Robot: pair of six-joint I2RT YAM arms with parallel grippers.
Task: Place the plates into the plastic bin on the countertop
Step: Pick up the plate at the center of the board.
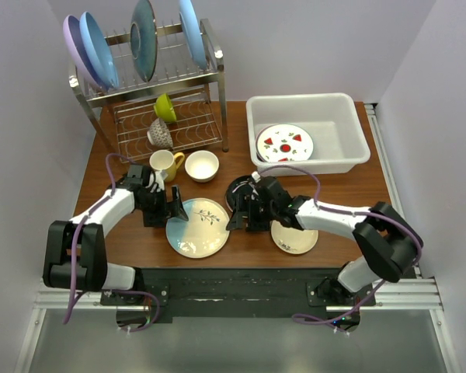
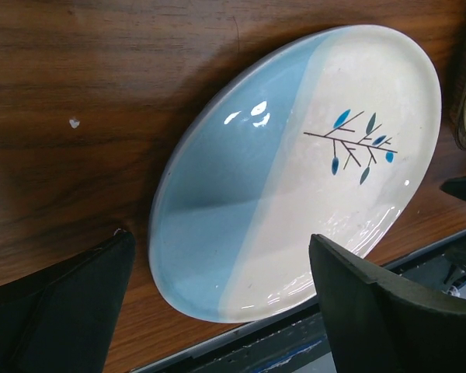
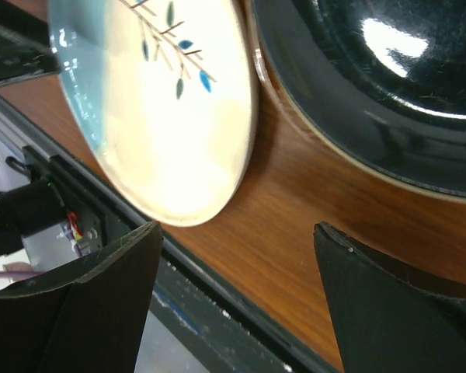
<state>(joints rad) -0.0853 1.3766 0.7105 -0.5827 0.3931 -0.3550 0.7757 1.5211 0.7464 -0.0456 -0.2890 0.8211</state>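
A teal-and-cream plate point(image 1: 198, 227) point(image 2: 295, 171) point(image 3: 163, 116) lies flat on the countertop point(image 1: 349, 190) near its front edge. My left gripper point(image 1: 165, 211) point(image 2: 217, 241) is open, its fingers straddling that plate's left rim without touching it. To the right, my right gripper point(image 1: 246, 221) point(image 3: 237, 229) is open over bare wood between this plate and a glossy black plate point(image 1: 239, 189) point(image 3: 373, 78), nothing between its fingers. A small cream plate point(image 1: 293, 237) lies beside the right arm. The white plastic bin point(image 1: 338, 109) at the back right holds a white plate with red fruit slices point(image 1: 284, 144).
A steel wire rack point(image 1: 167, 116) at the back left holds large blue, lilac and teal plates, a green cup and a patterned bowl. A yellow mug point(image 1: 165, 163) and a cream bowl point(image 1: 202, 165) stand just behind the left gripper. A black rail point(image 1: 233, 280) runs along the front edge.
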